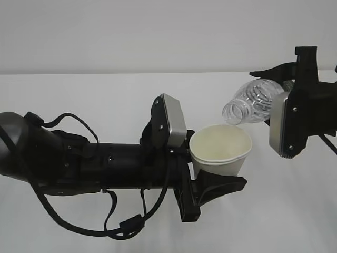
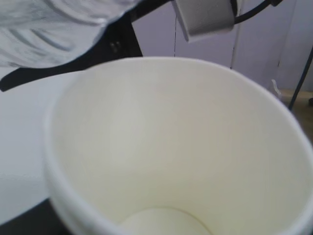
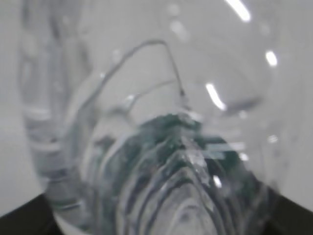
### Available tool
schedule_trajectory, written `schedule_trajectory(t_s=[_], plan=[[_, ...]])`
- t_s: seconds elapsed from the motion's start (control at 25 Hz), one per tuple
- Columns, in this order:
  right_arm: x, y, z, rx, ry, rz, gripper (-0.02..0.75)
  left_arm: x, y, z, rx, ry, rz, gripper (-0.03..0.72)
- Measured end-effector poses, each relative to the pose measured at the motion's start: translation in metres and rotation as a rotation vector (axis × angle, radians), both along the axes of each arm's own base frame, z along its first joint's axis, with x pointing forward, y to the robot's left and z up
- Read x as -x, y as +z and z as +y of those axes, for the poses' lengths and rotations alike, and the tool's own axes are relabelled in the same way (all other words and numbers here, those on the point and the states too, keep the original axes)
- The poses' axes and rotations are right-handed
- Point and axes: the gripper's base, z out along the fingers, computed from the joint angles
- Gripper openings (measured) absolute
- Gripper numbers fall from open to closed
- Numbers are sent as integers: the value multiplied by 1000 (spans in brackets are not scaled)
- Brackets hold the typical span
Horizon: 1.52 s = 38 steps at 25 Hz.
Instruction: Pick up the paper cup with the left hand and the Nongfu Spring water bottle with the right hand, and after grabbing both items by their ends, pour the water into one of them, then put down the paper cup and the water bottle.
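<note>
My left gripper (image 1: 217, 167) is shut on the off-white paper cup (image 1: 221, 149), holding it upright above the table by its lower part. In the left wrist view the paper cup (image 2: 171, 147) fills the frame, its inside pale and smooth. My right gripper (image 1: 275, 97) is shut on the base end of the clear ribbed Nongfu Spring water bottle (image 1: 251, 101). The bottle lies tilted, its open mouth just above the cup's far rim. The bottle (image 3: 161, 147) fills the right wrist view and hides all but the jaws' dark tips in the lower corners. No stream of water shows. I cannot tell whether the cup holds any.
The white table (image 1: 79, 95) runs back to a pale wall. My left arm's black body and cables (image 1: 79, 163) cover the lower left. The right arm's silver-grey plate (image 2: 205, 17) and bottle (image 2: 54, 29) hang over the cup.
</note>
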Motion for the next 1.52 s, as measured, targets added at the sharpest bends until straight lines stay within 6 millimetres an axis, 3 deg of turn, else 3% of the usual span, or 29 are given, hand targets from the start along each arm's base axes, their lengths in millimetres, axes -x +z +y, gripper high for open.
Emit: schedule_trajectory(t_s=[1.52], plan=[[-5,11,3,71,54,-137,494,1,-1,0,-4,-1,38,449]])
